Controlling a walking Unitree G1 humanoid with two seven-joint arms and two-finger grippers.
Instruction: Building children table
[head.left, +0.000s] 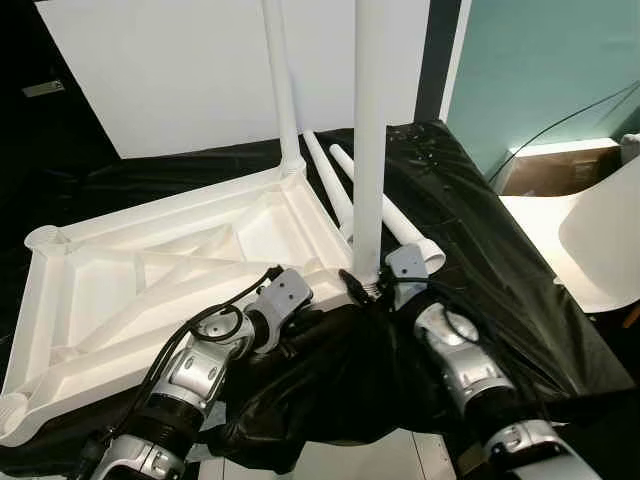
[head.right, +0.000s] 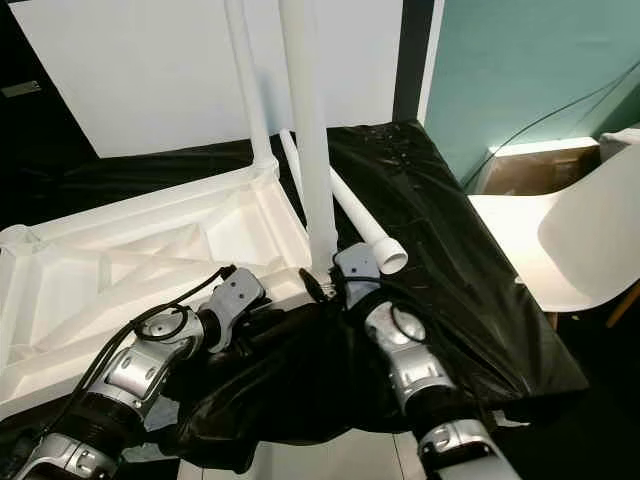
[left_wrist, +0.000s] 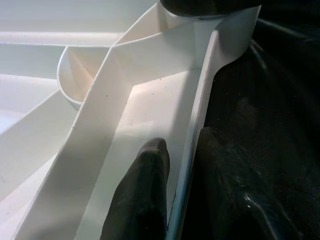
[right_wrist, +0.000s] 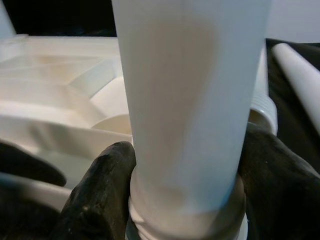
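Tabletop (head.left: 150, 290), white and turned underside up, lies on a black cloth (head.left: 470, 260) with its ribbed bracing showing. One leg (head.left: 283, 90) already stands upright in the tabletop's far corner socket, and a second leg (head.left: 368, 130) stands upright at the tabletop's near corner. Two spare legs (head.left: 385, 205) lie on the cloth just beside the tabletop's right edge. The right gripper (right_wrist: 185, 200) is clamped on the second leg's threaded base, a black finger on either side. The left gripper (left_wrist: 175, 190) straddles the tabletop's rim wall near that same corner, one finger inside and one outside, seemingly steadying it. The step in hand looks like seating this leg; next it likely needs turning down into its socket while kept vertical.
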